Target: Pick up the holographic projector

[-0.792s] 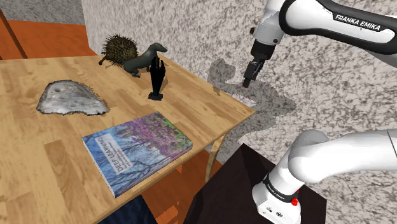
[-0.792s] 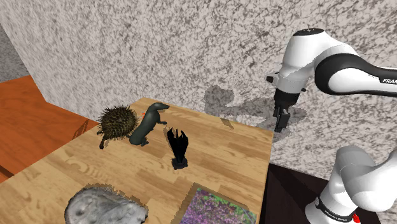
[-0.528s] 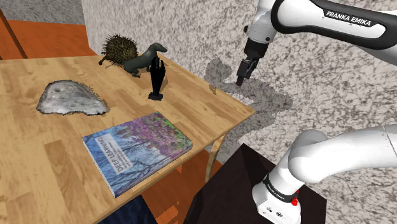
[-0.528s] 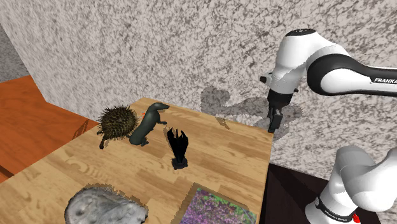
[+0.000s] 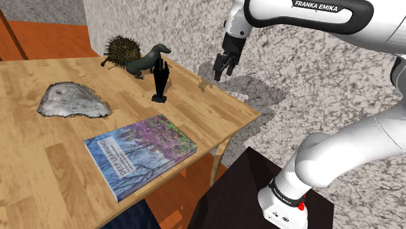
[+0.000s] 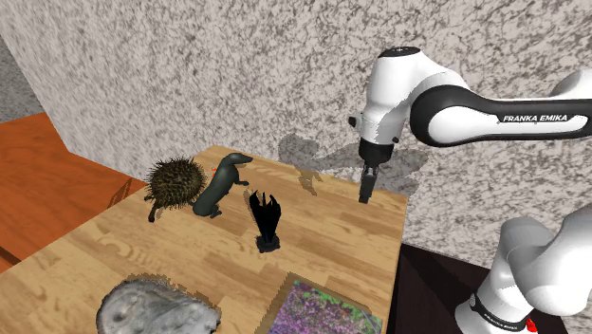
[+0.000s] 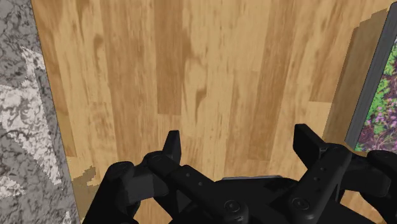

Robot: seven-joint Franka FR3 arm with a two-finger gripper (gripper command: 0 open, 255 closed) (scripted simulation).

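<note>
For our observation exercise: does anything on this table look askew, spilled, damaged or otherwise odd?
Nothing stands out. The projector stands upright, the book lies flat near the table's edge, and the hedgehog, otter and rock look whole. Nothing is spilled.

The white arm (image 5: 351, 143) climbs from the shoulder view's lower right, bends along the top edge and hangs its black gripper (image 5: 220, 70) at upper centre, pointing downward and tilted slightly, its two fingers (image 7: 172, 145) spread apart.
</note>
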